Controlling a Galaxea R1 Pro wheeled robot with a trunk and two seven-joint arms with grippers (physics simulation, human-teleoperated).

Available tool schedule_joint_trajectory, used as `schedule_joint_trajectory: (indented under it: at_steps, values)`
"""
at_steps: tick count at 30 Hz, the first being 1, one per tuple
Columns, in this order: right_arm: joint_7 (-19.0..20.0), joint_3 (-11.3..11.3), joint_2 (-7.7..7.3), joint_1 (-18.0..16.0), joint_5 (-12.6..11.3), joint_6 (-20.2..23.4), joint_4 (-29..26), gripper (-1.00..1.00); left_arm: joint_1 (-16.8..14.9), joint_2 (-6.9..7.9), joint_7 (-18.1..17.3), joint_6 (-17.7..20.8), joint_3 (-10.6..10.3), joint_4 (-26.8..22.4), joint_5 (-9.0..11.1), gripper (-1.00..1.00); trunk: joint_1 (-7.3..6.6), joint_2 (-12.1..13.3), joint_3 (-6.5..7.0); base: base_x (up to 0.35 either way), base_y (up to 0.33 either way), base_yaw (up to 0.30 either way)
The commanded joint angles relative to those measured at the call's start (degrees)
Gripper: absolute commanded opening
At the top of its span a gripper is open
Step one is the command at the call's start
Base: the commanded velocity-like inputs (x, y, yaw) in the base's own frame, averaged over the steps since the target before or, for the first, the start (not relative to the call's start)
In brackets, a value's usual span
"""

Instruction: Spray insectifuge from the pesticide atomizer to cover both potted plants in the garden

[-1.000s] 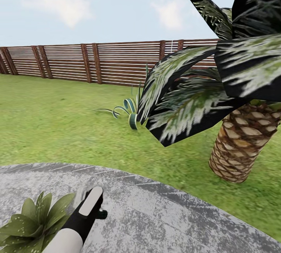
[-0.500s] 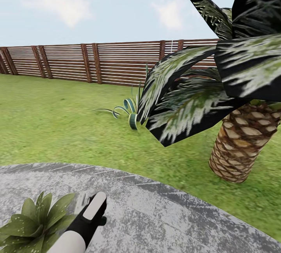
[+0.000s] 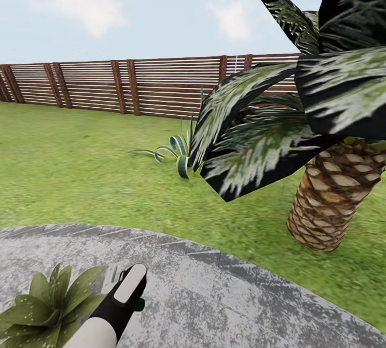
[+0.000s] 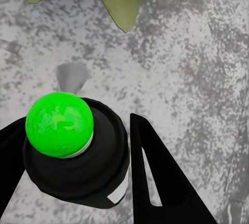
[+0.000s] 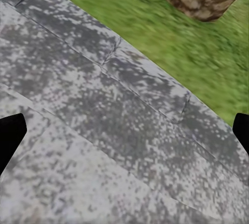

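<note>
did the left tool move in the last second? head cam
Yes. Against the potted plant, which stays put, the left tool has slid slightly right and down in the head view, away from the leaves. Most of that shift came early; it has barely moved since.

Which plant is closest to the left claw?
The low green rosette on the stone patio, right beside the left claw. The striped agave and palm stand farther off on grass.
</note>
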Motion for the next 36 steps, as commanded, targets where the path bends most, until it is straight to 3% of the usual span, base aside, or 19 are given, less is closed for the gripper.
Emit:
schedule_joint_trajectory:
  at_steps: [1, 5, 10, 15, 20, 23, 30, 36]
  values:
    - [-0.13, -0.27, 0.02, -0.04, 0.63, -0.21, 0.05, 1.0, -0.03, 0.07, 0.18, -0.17, -0.2, -0.05, 0.19, -1.0, -0.01, -0.02, -0.05, 0.063, 0.0, 0.0]
    - [-0.13, -0.27, 0.1, -0.04, 0.66, -0.28, 0.12, 1.0, -0.03, 0.13, 0.23, -0.23, -2.91, -0.04, 0.13, -1.0, -0.01, -0.02, -0.05, 0.226, 0.0, 0.0]
    - [-0.13, -0.27, 0.1, -0.03, 0.66, -0.29, 0.17, 1.0, -0.22, 0.51, 0.25, -0.22, -3.39, -0.28, 0.19, -1.0, -0.01, -0.02, -0.05, 0.039, 0.0, 0.0]
    - [-0.13, -0.29, 0.16, 0.06, 0.77, -0.57, 0.15, 1.0, -2.86, 1.78, 2.01, -0.3, -2.82, -0.51, 0.31, -1.0, -0.01, -0.02, -0.05, 0.003, 0.0, 0.0]
    - [-0.13, -0.35, 0.19, 1.31, 0.75, -4.23, -0.17, 1.0, -5.3, 2.65, 2.87, -0.31, 0.8, -0.49, 0.29, -1.0, -0.01, -0.02, -0.05, 0.0, 0.0, 0.0]
    - [-0.13, -0.35, 0.19, 1.51, 0.75, -4.65, -0.27, 1.0, -5.95, 3.26, 2.84, -0.31, 1.23, -0.28, 0.4, -1.0, -0.01, -0.02, -0.05, 0.0, 0.0, 0.0]
    - [-0.13, -0.48, 1.19, 2.17, 0.73, -6.05, -0.74, 1.0, -6.7, 4.85, 1.19, 0.1, 1.34, 0.25, 1.23, -1.0, -0.01, -0.02, -0.05, 0.0, 0.0, 0.0]
    - [-0.05, -0.53, 1.35, 2.33, 0.75, -6.81, -0.83, 1.0, -8.18, 5.16, -3.24, 1.13, 1.37, 3.93, 2.17, -1.0, -0.01, -0.02, -0.05, 0.0, 0.0, 0.0]
